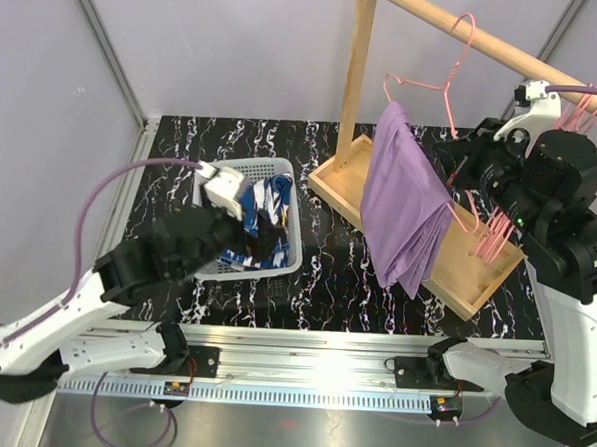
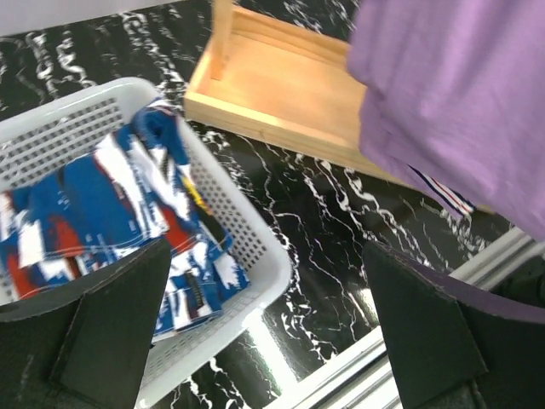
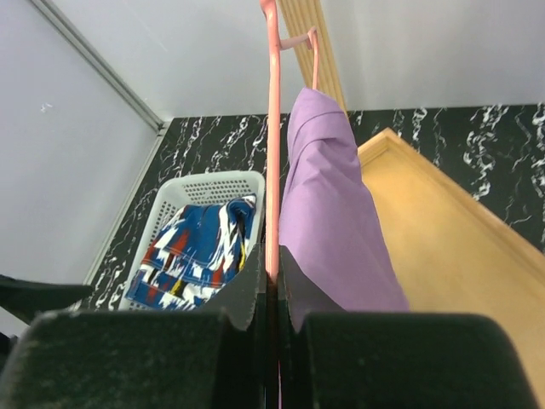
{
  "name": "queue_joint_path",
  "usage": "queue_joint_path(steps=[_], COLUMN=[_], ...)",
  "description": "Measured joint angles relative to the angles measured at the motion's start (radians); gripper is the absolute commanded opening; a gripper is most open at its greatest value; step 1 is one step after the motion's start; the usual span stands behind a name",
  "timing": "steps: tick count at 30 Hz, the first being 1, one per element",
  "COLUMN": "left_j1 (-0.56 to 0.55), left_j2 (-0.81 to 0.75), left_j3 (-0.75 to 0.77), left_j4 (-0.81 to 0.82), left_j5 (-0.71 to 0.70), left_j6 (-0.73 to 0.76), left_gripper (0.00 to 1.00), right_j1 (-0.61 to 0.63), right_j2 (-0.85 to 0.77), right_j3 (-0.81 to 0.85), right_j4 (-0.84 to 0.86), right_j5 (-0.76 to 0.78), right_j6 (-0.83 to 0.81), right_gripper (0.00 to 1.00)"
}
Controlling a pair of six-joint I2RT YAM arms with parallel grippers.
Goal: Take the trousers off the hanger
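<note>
Black marbled desk (image 1: 326, 275), grey walls: one pr trousers in basket, one on hanger.
L hand (image 2: 266, 256) released, fingers wide apart above white basket (image 1: 281, 168) nr desk's left edge; blue/white/red trousers (image 2: 94, 204) lie inside it. R hand (image 3: 272, 264) clenched on pink hanger (image 3: 273, 128) w/ lilac trousers (image 1: 410, 204) draped over it, hanging above wooden rack base (image 1: 476, 283) nr right edge.
</note>
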Motion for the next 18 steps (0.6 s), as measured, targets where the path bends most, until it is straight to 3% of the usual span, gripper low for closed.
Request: queue_joint_path(steps=[5,9,13,18], left_j1=[-0.334,-0.524,-0.628,-0.671], left_j2=[0.116,0.187,0.291,0.413], left_j3=[0.016,0.016,0.017,0.007], left_j4=[0.051,0.142,0.239,0.367], left_j5=[-0.225,-0.364,-0.471,-0.476], left_j6=[0.015,0.052,0.084,0.144], left_gripper=[0.99,0.99,0.99,0.99], right_j1=[0.0,0.0,0.0,0.0], right_j2=[0.002,0.019,0.056,0.1], right_j3=[-0.022,-0.009,0.037,0.137], right_j4=[-0.009,-0.034,-0.064,-0.114], right_j5=[-0.006,0.032,0.088,0.145], right_j6=[0.053,0.079,0.092,0.104], right_gripper=[0.0,0.0,0.0,0.0])
